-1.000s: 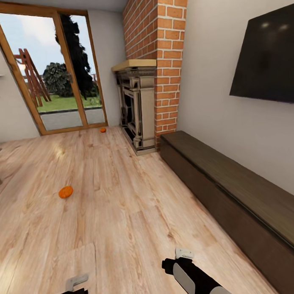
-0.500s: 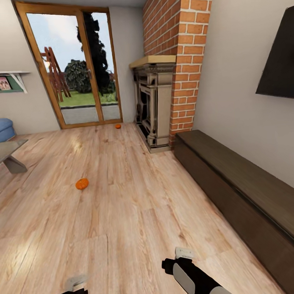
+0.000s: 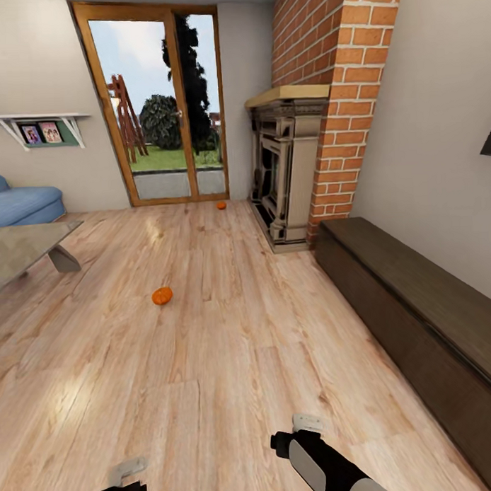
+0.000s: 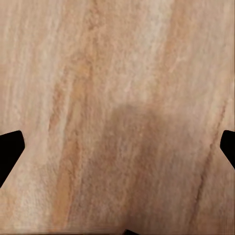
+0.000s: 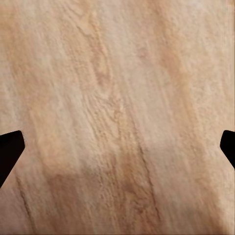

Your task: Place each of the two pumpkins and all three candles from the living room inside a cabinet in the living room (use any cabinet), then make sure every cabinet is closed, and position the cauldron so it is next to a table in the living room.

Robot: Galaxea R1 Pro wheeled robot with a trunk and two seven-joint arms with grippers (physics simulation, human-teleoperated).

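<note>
Two pumpkins lay on the wood floor [image 3: 228, 345] — one [image 3: 161, 296] mid-room, one [image 3: 221, 204] by the glass door [image 3: 159, 107]. The cabinet [image 3: 417, 303] stood shut along the right wall. Both grippers — left [image 4: 117, 147], right [image 5: 117, 147] — hung over bare boards, jaws wide apart.

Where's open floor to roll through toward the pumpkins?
Widest bare floor lies between the near pumpkin and the cabinet, running on to the far pumpkin by the glass door. Tighter at left by the low table and sofa.
</note>
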